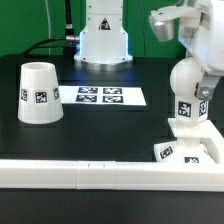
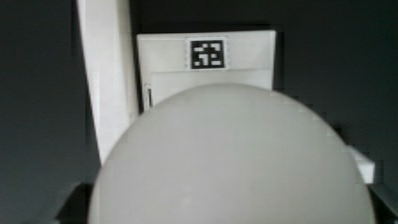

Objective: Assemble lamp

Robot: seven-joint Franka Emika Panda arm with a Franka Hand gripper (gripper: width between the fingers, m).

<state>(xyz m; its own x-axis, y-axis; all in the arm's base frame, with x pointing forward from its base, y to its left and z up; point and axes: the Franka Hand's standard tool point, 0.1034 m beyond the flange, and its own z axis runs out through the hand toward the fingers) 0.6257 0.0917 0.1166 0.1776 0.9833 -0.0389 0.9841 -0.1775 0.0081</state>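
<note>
- The gripper (image 1: 197, 86) has its fingers clasped on the round head of the bulb (image 1: 181, 78), I judge to turn its stem into the socket.
- The bulb stands upright on the base (image 1: 193, 151).
- The base lies against the long rail (image 1: 90, 172), probably so it does not slip.
- The shade (image 1: 38, 92) waits well apart.

the black bench (image 1: 110, 125) carries the tapered white shade (image 1: 39, 92) toward the exterior view's left, standing wide end down with a tag on its side. right beside it, near the middle, the marker board (image 1: 103, 97) lies flat. at the exterior view's right the square base (image 1: 190, 150) lies against the long white rail (image 1: 80, 172) that runs along the near edge. the arm's white pedestal (image 1: 104, 42) stands at the back.
</note>
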